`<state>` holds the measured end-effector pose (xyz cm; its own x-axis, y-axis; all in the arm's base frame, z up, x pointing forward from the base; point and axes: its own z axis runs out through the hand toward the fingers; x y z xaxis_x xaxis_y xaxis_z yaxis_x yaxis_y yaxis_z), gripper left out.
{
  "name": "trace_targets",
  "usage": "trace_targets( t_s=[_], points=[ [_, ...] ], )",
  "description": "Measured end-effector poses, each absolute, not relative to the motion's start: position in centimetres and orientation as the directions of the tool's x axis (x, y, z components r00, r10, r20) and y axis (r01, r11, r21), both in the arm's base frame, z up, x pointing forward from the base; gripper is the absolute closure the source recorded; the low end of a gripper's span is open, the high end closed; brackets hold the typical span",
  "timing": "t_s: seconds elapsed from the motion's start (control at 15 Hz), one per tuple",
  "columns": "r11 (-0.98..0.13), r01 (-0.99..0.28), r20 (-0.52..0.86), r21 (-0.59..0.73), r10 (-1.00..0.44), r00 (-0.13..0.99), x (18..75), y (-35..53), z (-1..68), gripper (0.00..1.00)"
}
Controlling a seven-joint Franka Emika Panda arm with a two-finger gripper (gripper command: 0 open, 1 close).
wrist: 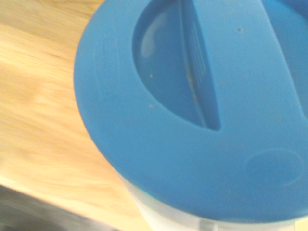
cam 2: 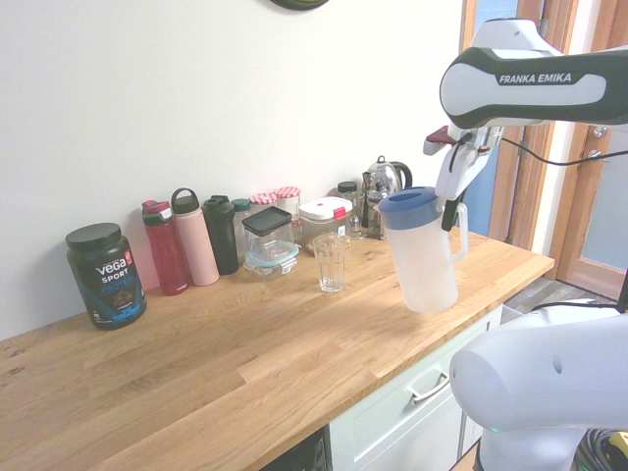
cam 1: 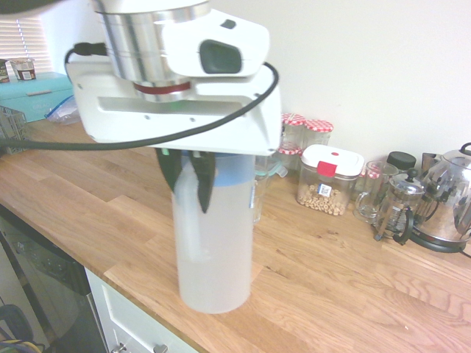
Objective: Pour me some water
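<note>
A tall frosted-white pitcher [cam 2: 424, 257] with a blue lid [wrist: 202, 106] hangs just above the wooden counter [cam 2: 245, 353] near its front edge, leaning slightly. My gripper [cam 2: 452, 208] is shut on its side handle from above. In the first exterior view the dark fingers [cam 1: 205, 184] clamp the handle against the pitcher [cam 1: 215, 250]. The water cannot be made out through the frosted wall. An empty clear glass [cam 2: 332, 261] stands on the counter a short way to the pitcher's left in the second exterior view.
Along the wall stand a black Vega tub [cam 2: 106, 275], a red bottle [cam 2: 165, 247], a pink bottle [cam 2: 193, 238], a dark bottle [cam 2: 222, 235] and food containers [cam 2: 269, 238]. A steel kettle [cam 1: 449, 198], a French press [cam 1: 397, 207] and a chickpea box [cam 1: 327, 180] sit further along.
</note>
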<state>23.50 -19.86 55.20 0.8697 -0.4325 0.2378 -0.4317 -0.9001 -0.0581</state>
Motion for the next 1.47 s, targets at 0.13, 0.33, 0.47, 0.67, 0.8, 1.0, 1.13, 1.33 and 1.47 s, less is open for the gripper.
trace_targets(
  t_s=[0.13,0.33,0.47,0.67,0.8,1.0,1.13,1.33,1.47],
  points=[
    [-0.933,-0.359,0.238,-0.033,-0.356,0.904,25.2,-22.0,55.9,1.0],
    [-0.976,-0.215,0.209,0.035,-0.203,0.957,28.9,-23.8,58.4,1.0],
    [-0.987,-0.136,0.158,0.086,-0.121,0.98,31.3,-24.6,60.2,1.0],
    [-0.976,-0.057,0.078,0.21,-0.042,0.996,35.5,-23.9,61.6,1.0],
    [-0.958,-0.008,0.028,0.286,0.0,1.0,38.3,-21.9,61.6,1.0],
    [-0.923,0.035,-0.039,0.383,0.021,0.999,41.6,-18.3,60.1,1.0],
    [-0.888,0.05,-0.081,0.458,0.015,0.997,43.6,-16.1,58.5,1.0],
    [-0.822,0.087,-0.145,0.562,0.005,0.989,45.8,-14.3,56.1,1.0],
    [-0.792,0.104,-0.173,0.602,-0.002,0.985,47.0,-13.2,54.5,1.0]
  ],
)
